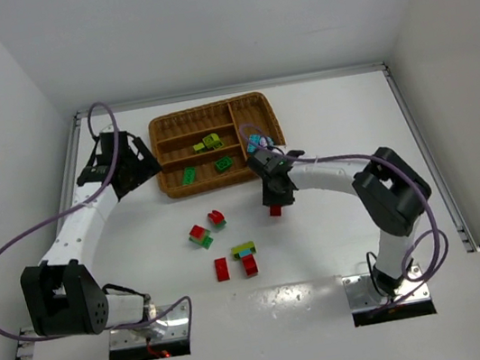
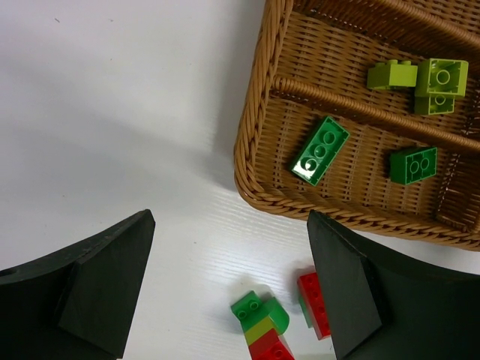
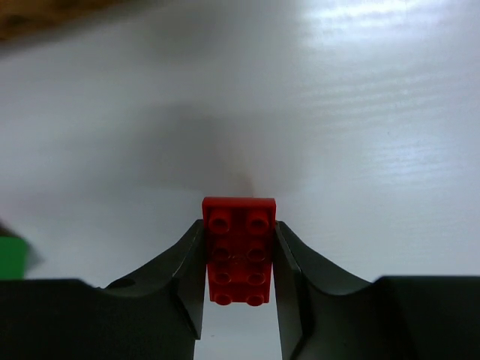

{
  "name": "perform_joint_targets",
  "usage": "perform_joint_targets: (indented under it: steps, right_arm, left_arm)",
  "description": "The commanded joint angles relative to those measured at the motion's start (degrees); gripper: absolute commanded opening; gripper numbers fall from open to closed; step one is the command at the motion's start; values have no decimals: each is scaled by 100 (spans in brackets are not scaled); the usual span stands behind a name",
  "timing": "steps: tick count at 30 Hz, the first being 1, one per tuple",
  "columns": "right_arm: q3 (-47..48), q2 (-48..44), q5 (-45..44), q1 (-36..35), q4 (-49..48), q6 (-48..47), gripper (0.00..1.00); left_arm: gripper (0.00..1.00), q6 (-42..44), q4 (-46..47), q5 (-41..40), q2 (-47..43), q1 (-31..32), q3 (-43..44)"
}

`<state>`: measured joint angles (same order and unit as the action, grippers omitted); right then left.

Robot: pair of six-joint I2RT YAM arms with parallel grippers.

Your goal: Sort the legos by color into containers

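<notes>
1. The white table [image 1: 322,121] is the biggest thing. Everything else sits on it.
2. The left arm [image 1: 83,225] bends up along the left side. The right arm [image 1: 330,170] reaches in from the right toward the middle.
3. The brown wicker tray [image 2: 255,120] lies at the far side of the table. It has three long slots and one cross slot at its right end.
4. The left gripper [image 1: 128,166] hangs just beside the tray's left end. Its jaws are wide apart, with white table under them.
5. The right gripper [image 3: 238,240] is low over the table, just in front of the tray's near right corner. Its jaws squeeze the red brick [image 3: 238,251], with one finger touching each long side. I cannot tell if the brick rests on the table.
6. In the tray, two green bricks [image 2: 320,150] lie apart in the near long slot. The yellow-green bricks [image 2: 431,82] lie close together in the middle long slot. The cyan bricks [image 1: 257,142] are in the cross slot, partly hidden.
7. More bricks lie loose near the middle of the table:
   - a red-and-green stack [image 1: 200,236]
   - a small red piece [image 1: 217,217] just beside that stack
   - a mixed stack [image 1: 244,250] of yellow-green and cyan
   - two red blocks [image 1: 221,269] nearest the arms
</notes>
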<state>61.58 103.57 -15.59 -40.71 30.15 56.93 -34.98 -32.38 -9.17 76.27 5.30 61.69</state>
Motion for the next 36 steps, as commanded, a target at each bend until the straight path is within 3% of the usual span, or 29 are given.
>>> perform_joint_targets:
  steps: [1, 5, 19, 32, 36]
  right_arm:
    - [713, -469, -348, -60, -53, -487, 18]
    - [1926, -189, -549, 2, -105, -1077, 18]
    - [6354, 3036, -664, 415, -1510, -2423, 23]
    - [7946, 4828, -163, 845, -2857, -2309, 30]
    - [8019, 5006, 108, 960, -2857, -2055, 38]
  left_arm:
    - [89, -35, 136, -138, -139, 41, 115]
    - [89, -35, 136, -138, -139, 41, 168]
    - [89, -88, 22, -129, -86, 41, 62]
    - [89, -140, 21, 231, 29, 41, -148]
    - [89, -140, 21, 179, -24, 41, -210]
